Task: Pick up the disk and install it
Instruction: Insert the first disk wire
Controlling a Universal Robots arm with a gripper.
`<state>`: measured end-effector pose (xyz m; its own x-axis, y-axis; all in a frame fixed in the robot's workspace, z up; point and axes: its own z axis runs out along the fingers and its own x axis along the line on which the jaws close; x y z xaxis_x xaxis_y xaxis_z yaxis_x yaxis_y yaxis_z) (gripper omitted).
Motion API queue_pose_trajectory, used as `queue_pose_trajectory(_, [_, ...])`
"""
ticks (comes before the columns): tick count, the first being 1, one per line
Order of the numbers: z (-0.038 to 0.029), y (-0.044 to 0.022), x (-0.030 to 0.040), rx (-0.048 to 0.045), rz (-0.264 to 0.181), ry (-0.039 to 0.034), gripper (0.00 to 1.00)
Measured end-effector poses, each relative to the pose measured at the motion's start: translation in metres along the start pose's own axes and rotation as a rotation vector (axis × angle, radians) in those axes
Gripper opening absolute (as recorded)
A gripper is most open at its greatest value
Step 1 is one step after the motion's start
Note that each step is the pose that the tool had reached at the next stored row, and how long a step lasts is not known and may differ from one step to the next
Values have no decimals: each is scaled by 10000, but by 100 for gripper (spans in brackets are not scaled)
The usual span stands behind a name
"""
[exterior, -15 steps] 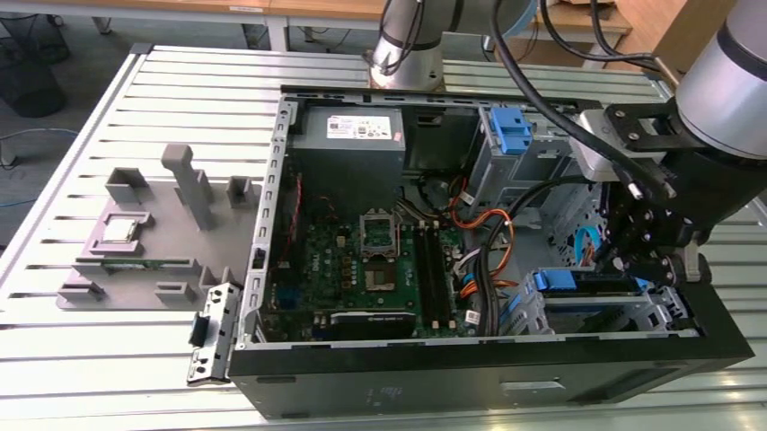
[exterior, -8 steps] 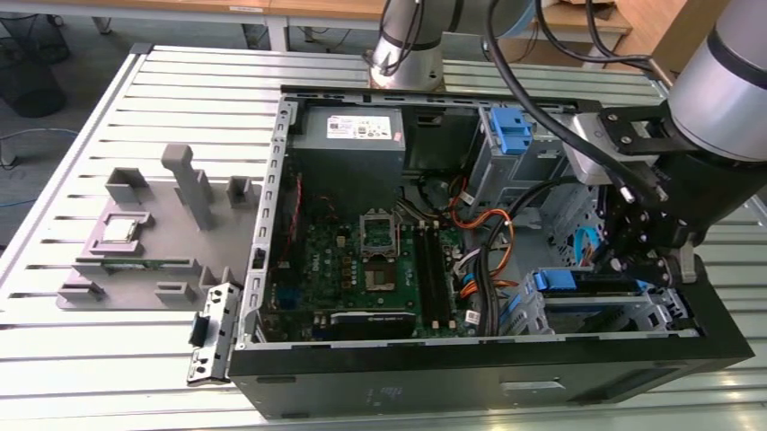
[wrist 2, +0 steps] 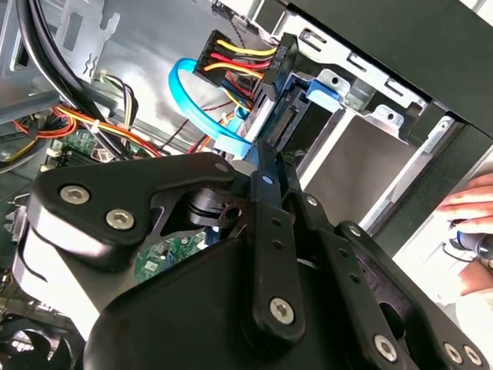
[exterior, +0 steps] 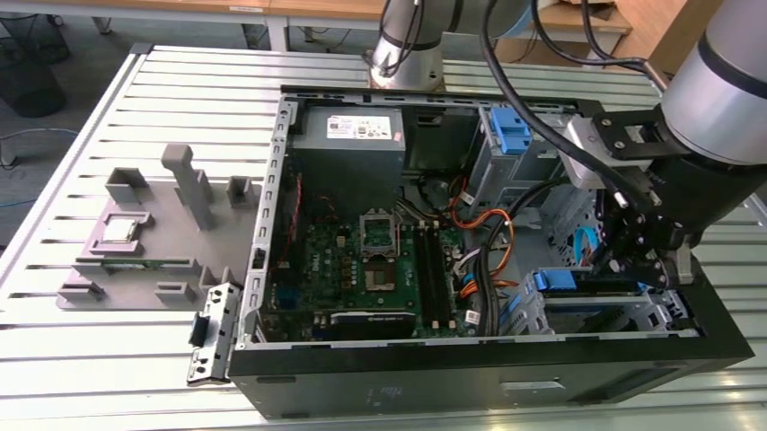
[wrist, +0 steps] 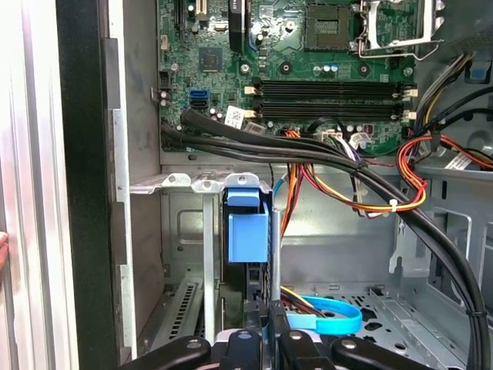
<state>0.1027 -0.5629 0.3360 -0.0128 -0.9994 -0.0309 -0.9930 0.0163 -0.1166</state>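
Note:
The disk (exterior: 585, 289) stands on edge in the drive cage (exterior: 653, 314) at the case's front corner, on the exterior view's right. Its blue side rail (wrist: 248, 230) faces up in the first wrist view, and its dark connector end (wrist 2: 269, 108) shows beside the blue data cable (wrist 2: 185, 92) in the second wrist view. My gripper (exterior: 619, 266) reaches down into the case right over it. In both wrist views the black fingers (wrist: 286, 339) sit close together on the disk's upper edge, gripper (wrist 2: 260, 158) shut on it.
The open computer case (exterior: 480, 377) lies on a slatted metal table. Inside are the motherboard (exterior: 372, 269), a grey power supply (exterior: 348, 130), a bare blue bracket (exterior: 509, 135) and thick cable bundles (wrist: 339, 154). A grey fixture (exterior: 156, 233) lies to the left. A person's hand (wrist 2: 471, 208) rests outside the case.

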Motion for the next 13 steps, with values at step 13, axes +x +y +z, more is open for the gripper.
queue_pose_trajectory(13, [24,30,1,72,-34,-4,16])
